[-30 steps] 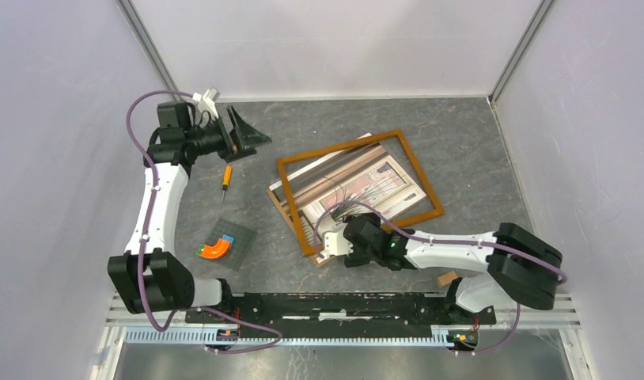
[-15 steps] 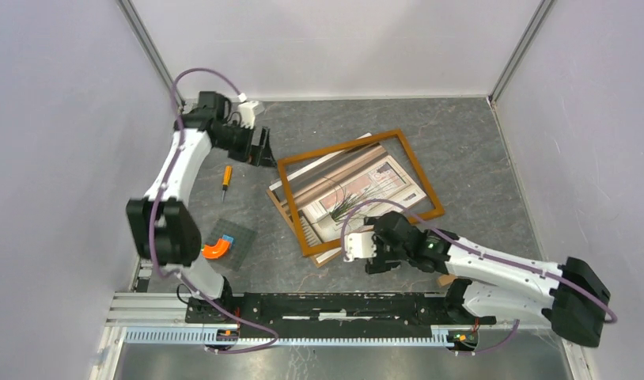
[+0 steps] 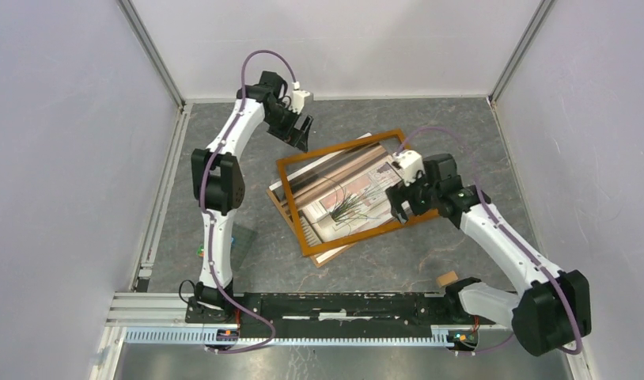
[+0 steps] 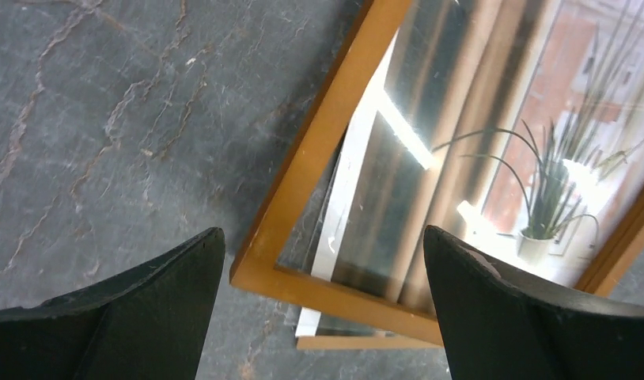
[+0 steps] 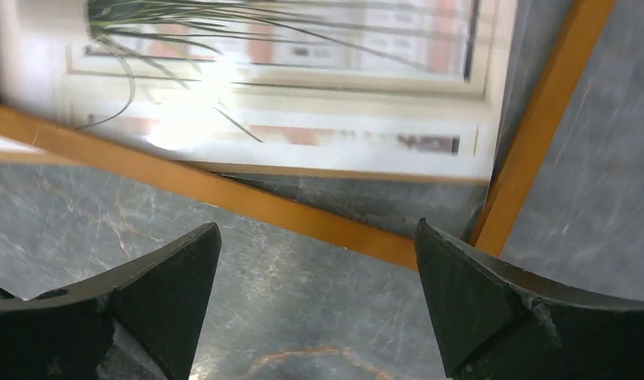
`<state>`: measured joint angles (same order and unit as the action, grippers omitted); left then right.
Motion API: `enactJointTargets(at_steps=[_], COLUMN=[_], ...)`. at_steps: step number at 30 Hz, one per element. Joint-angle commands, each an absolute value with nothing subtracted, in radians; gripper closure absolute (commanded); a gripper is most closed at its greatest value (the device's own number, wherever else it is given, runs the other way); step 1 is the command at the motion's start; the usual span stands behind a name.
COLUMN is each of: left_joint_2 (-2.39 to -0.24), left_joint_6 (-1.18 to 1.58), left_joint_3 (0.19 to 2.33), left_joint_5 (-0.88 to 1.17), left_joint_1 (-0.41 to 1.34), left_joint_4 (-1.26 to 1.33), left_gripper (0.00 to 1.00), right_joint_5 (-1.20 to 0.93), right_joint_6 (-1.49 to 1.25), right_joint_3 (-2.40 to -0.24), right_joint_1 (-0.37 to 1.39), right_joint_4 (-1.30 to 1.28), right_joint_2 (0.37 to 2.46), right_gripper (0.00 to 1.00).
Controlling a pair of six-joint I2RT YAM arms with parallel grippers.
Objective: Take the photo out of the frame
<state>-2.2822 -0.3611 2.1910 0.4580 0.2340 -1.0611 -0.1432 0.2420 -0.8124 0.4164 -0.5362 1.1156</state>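
While the left gripper (image 3: pixel 299 131) and right gripper (image 3: pixel 404 207) gaped wide and empty, a corner and a side of the frame (image 3: pixel 339 147) lay below between their respective jaws; seemingly poised to free the photo (image 3: pixel 358 198).

Bright, even light; white glare patches on the photo (image 4: pixel 493 182), slightly blurred close-up.

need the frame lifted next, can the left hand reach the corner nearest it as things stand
Probably yes: the left hand hangs open close to a corner of the frame, and nothing covers or blocks that corner.
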Motion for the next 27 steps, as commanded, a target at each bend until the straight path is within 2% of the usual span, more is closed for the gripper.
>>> enactJointTargets(at_steps=[1,7,11,19,27], left_joint_2=[-2.362,-2.393,-2.371,-2.273,-2.161], left_joint_6=[-0.408,-0.434,-0.463,-0.505,-0.467], left_joint_3=[2.28,2.241,2.146,1.902,1.694], left_joint_5=[0.409,0.371,0.342,0.408,0.384], left_joint_1=[0.252,0.286,0.277,0.261,0.235], left_joint_4=[-1.097,-1.097,-1.094,-1.094,-0.984], left_gripper=[0.0,0.02,0.12,0.28,0.27], right_joint_5=[-0.348,-0.455,-0.505,-0.551,-0.534], right_joint_6=[-0.068,-0.16,-0.219,-0.249,-0.28], right_joint_3=[-0.76,-0.608,-0.52,-0.39,-0.388], right_joint_1=[0.247,0.137,0.125,0.1,0.1], right_joint_4=[-0.544,-0.525,-0.461,-0.323,-0.172], right_joint_2=[1.163,1.158,1.167,1.224,1.343], right_gripper=[0.02,0.02,0.02,0.02,0.02])
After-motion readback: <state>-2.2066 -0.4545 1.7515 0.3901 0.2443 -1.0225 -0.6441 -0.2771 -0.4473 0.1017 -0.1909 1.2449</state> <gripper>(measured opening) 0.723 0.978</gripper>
